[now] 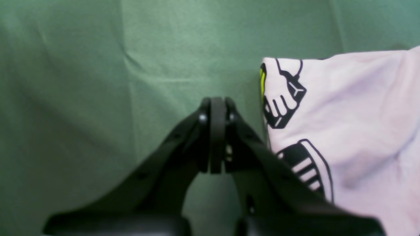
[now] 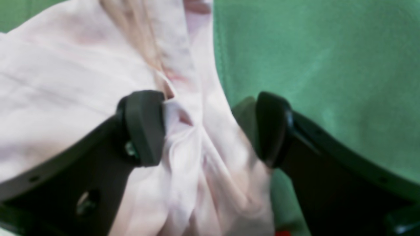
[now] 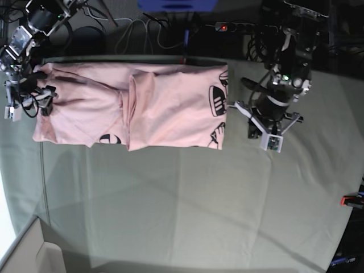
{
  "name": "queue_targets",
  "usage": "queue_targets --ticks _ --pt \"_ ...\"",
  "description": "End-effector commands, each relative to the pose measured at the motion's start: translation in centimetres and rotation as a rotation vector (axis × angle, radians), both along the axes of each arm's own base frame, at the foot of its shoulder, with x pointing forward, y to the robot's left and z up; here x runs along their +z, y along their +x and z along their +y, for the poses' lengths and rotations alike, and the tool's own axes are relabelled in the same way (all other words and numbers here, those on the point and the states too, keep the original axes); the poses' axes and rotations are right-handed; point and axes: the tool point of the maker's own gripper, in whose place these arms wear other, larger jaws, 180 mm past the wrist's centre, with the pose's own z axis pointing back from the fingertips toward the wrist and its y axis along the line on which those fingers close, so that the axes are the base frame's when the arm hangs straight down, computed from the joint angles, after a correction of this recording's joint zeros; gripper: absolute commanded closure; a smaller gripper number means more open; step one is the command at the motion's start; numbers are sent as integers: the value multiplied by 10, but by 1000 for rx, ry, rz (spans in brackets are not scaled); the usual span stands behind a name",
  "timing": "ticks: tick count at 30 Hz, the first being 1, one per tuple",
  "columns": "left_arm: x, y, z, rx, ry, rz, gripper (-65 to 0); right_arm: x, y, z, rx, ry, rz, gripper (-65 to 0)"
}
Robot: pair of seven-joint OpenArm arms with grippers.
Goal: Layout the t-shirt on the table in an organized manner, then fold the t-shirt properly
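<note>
1. We see the right gripper (image 2: pixel 210 127) at the scene's far left, jaws spread wide over bunched fabric, holding nothing.
2. The soft pale pink cotton t-shirt (image 3: pixel 165 102) lies partly folded on the far left half of the smooth grey-green cloth table (image 3: pixel 187 210).
3. The left gripper (image 1: pixel 216 108), right of the shirt, is closed and empty.
4. A red clamp (image 3: pixel 350 200) sits at the right edge.

No words, numbers or brand names can be read. The t-shirt (image 1: pixel 344 108) carries only black outlined graphics with a yellow-green accent near its right edge; no letters can be made out.
</note>
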Motion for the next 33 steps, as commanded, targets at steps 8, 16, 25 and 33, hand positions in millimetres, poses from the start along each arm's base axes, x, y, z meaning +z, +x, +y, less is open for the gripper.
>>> queue_targets --ticks 8,16,25,33 --pt "16 11 5 10 2 -59 0 -5 5 25 108 -5 42 -173" --pt "24 17 44 118 14 -83 0 -1 8 23 106 -15 30 0" --pt "31 19 76 199 32 -102 0 62 20 42 128 -142 -111 0" --pt "29 15 80 205 39 -94 0 97 22 66 119 -178 -196 0"
